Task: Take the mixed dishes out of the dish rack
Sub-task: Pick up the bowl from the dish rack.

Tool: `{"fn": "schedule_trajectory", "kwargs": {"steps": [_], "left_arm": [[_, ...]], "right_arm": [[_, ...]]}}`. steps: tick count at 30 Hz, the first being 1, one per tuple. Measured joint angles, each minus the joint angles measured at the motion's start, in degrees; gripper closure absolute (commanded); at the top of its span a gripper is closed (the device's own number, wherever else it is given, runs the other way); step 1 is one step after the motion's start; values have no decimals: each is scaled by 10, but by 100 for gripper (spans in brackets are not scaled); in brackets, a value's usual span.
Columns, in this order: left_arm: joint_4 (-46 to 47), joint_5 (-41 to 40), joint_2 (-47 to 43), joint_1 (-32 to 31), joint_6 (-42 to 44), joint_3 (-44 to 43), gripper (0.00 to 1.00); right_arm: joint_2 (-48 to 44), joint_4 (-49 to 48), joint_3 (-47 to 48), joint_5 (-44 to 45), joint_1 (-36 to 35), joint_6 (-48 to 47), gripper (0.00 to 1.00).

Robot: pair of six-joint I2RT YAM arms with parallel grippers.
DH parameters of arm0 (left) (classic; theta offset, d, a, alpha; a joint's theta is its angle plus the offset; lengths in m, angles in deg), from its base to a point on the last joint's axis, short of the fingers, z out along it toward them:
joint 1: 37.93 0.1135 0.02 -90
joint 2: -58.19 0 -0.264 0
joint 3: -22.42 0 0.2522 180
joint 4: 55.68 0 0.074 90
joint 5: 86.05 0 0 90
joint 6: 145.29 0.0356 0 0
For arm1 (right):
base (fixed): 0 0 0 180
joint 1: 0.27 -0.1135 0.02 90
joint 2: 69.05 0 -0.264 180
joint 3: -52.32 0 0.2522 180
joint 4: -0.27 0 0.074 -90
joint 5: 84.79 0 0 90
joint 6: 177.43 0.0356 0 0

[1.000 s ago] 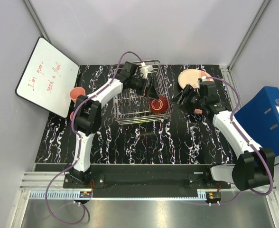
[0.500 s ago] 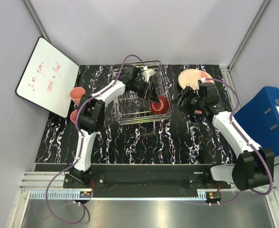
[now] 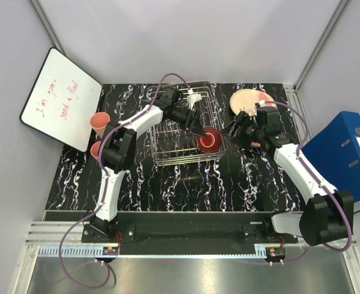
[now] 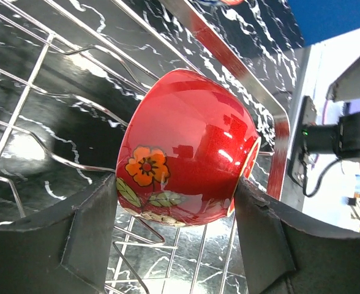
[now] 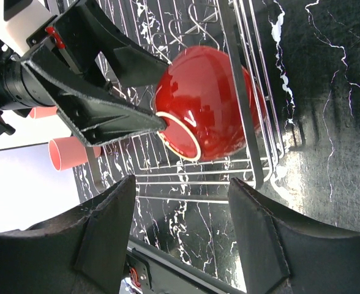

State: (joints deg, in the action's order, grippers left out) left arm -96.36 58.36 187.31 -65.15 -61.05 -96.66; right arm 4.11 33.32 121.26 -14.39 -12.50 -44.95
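Left jaws clamp the red bowl on its side by the right edge of the rack; right jaws, apart and empty, hover just outside.

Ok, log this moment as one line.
left gripper: closed on red bowl, on its side in rack | right gripper: open, empty, beside rack | cups: outside rack

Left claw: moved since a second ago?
Yes. The left claw has come toward the arm bases and slightly right, farther from the unmoved whiteboard, and is closed on the red bowl in the dish rack.
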Motion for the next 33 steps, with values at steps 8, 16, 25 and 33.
{"fn": "schedule_trajectory", "kwargs": {"steps": [8,16,25,33], "left_arm": [[13,34,-2,0,0,16,89],[15,42,-4,0,-3,19,100],[20,29,-5,9,-38,19,100],[-3,-68,-46,24,-48,19,100]], "right_arm": [[0,-2,-3,-1,0,0,30],[3,-2,-3,-2,0,0,30],[4,-2,-5,-2,0,0,30],[7,-2,-5,-2,0,0,30]]}}
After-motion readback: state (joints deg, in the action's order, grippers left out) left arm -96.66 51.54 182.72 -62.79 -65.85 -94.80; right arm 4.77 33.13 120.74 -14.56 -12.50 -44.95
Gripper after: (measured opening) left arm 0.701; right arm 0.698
